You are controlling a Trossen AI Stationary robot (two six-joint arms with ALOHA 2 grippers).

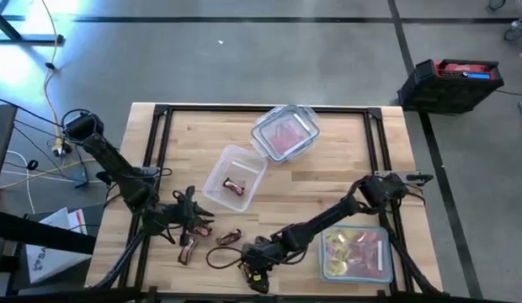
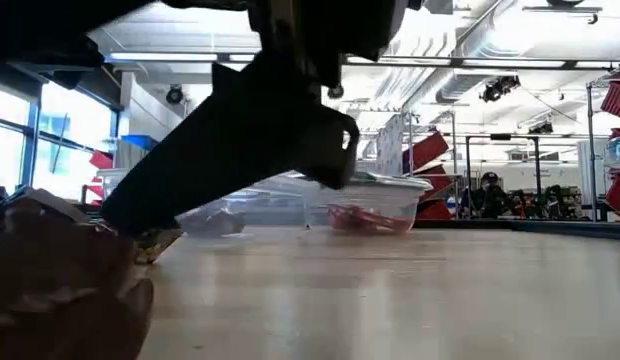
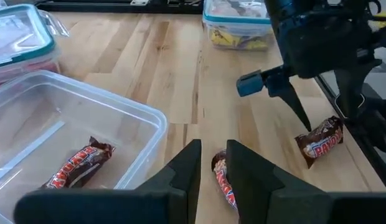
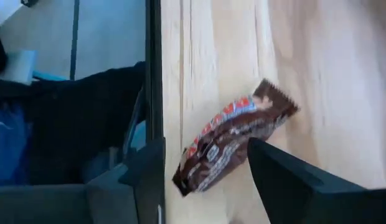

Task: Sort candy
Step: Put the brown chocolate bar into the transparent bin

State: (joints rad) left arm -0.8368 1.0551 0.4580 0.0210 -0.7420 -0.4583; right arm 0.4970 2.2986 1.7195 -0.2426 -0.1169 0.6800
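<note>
High view shows three clear rectangular plastic containers serving as sorting bins: a far lidded one (image 1: 284, 132) holding red packets, a middle open tub (image 1: 234, 178) with one dark brown mini bar (image 1: 237, 186) lying in it, and a near-right one (image 1: 355, 252) holding yellow and red sweets.

Loose brown bars (image 1: 229, 238) remain on the wooden table (image 1: 328, 181) near its front edge; I count about four, though the arms hide some.

Both arms reach to that near patch, presumably because that is where the unsorted candy lies. The left gripper (image 3: 210, 167) hovers over one bar (image 3: 223, 179) with its fingers slightly apart, straddling it for a pick. The right gripper (image 4: 204, 168), at the near edge, has its fingers spread wide around another brown bar (image 4: 233, 142), not yet closed on it.
</note>
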